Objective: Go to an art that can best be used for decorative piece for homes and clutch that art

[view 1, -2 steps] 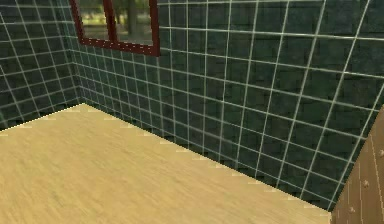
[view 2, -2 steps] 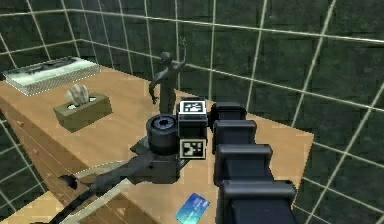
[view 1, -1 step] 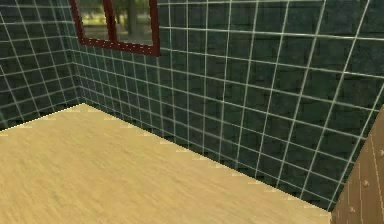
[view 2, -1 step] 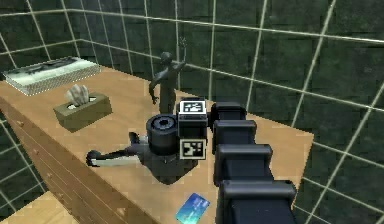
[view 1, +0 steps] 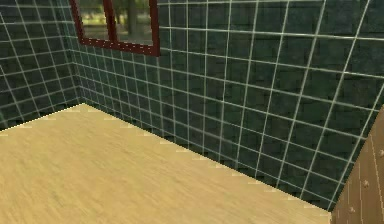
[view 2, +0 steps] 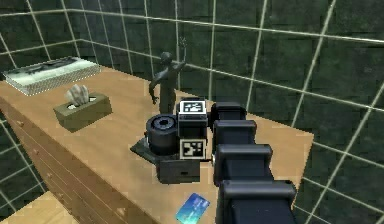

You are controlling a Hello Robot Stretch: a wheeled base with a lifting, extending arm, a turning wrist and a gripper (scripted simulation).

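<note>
A dark statue (view 2: 165,72) of a slim standing figure with one raised arm stands upright on the wooden table (view 2: 120,160), near the tiled wall. The arm (view 2: 245,165) reaches in from the arm side view's bottom edge, ending in two white marker squares (view 2: 192,128). Left of the squares sits the gripper (view 2: 157,120), its dark body just in front of the statue's base. I cannot tell whether the gripper touches the statue or holds anything.
On the table lie a tissue box (view 2: 82,107), a flat pale tray-like thing (view 2: 45,72) at the far left end and a small blue card (view 2: 192,208) near the front edge. The forward view has dark green tiled walls (view 1: 250,90), a red-framed window (view 1: 118,22) and wood floor (view 1: 120,170).
</note>
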